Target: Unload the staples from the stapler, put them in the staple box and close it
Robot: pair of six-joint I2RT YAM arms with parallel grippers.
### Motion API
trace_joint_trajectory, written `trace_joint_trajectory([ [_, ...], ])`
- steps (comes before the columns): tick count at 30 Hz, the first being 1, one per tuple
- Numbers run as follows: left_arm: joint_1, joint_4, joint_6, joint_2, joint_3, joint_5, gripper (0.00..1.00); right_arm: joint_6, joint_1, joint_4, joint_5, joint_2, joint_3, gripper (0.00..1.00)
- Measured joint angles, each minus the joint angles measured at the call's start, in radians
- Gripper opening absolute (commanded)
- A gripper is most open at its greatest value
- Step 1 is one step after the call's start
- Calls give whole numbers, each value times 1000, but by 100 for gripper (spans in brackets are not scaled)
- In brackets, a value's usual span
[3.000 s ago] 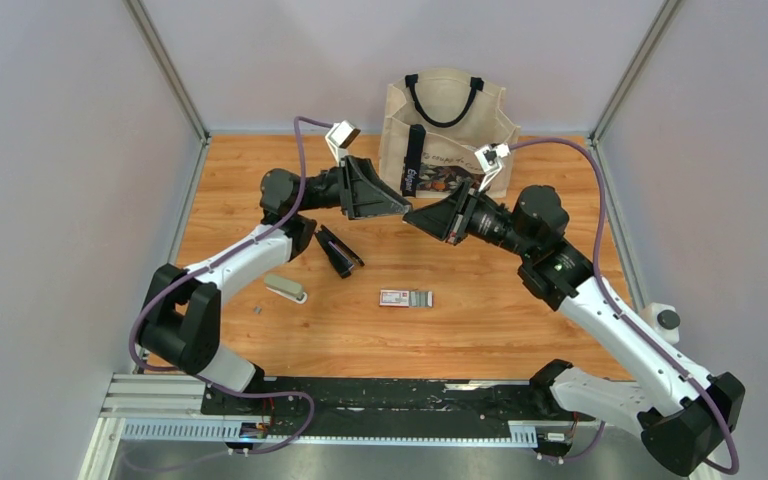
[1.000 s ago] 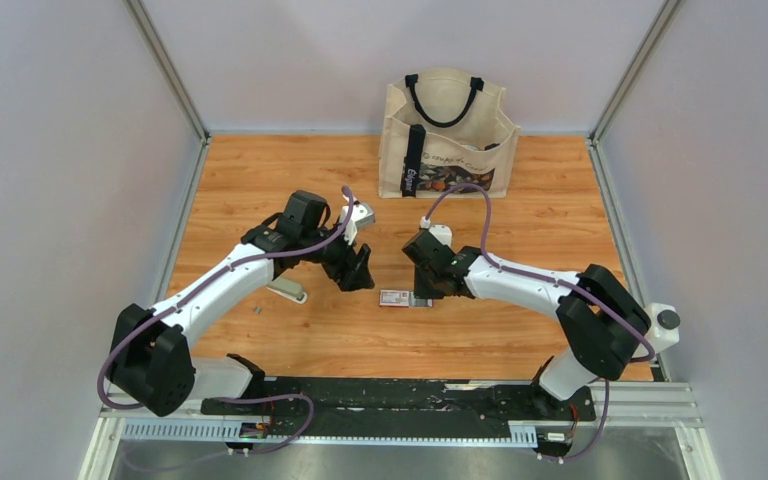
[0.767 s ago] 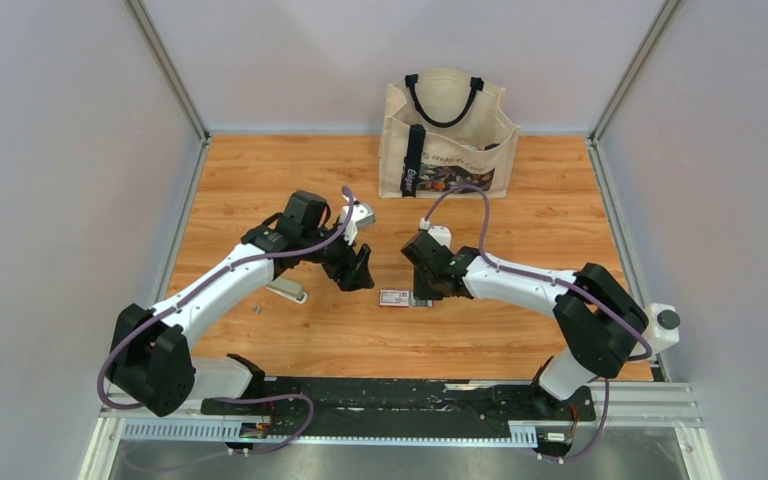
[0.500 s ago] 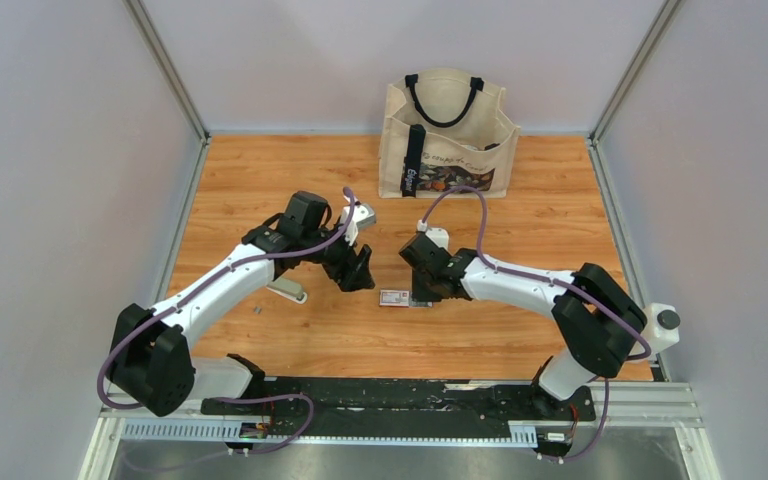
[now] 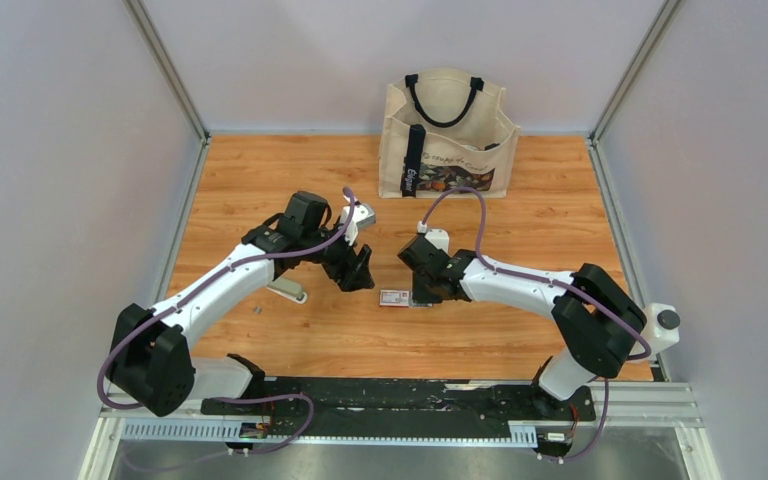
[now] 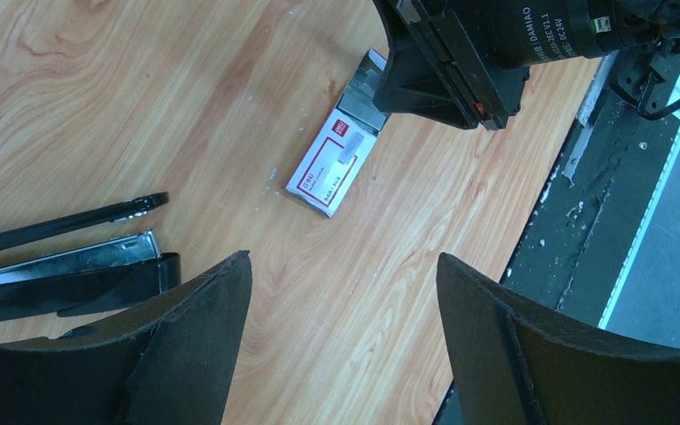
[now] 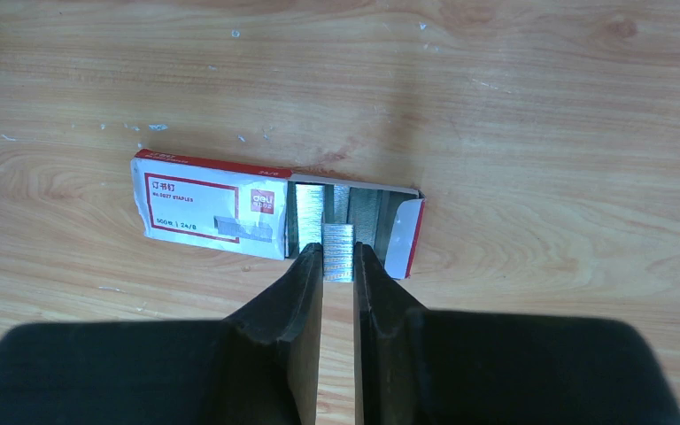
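My right gripper (image 7: 337, 248) is shut on the staples (image 7: 337, 237), a short silvery strip, held low at the open end of a white-and-red staple box (image 7: 208, 208) lying on the table. In the top view this gripper (image 5: 422, 292) sits at the box's (image 5: 393, 297) right end. My left gripper (image 6: 343, 258) is open and empty, well above the wood. The black stapler (image 6: 62, 257) lies opened beside its left finger, metal magazine showing. In the top view the left gripper (image 5: 362, 275) covers most of that stapler.
A beige stapler (image 5: 286, 290) lies left of my left gripper, with a tiny grey bit (image 5: 257, 311) on the wood near it. A canvas tote bag (image 5: 447, 130) stands at the back. Grey walls close in both sides. A black rail (image 5: 380, 395) runs along the near edge.
Three seconds ago both arms were raised at the back; now both are lower down. Over the last second the right gripper crept slightly left at the box. The left arm is still.
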Motion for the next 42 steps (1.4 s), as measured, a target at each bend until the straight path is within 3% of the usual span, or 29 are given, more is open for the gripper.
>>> trace_joint_trajectory([
  [42, -6, 0, 4, -12, 0, 0, 84, -7, 0, -9, 0, 45, 14, 6],
])
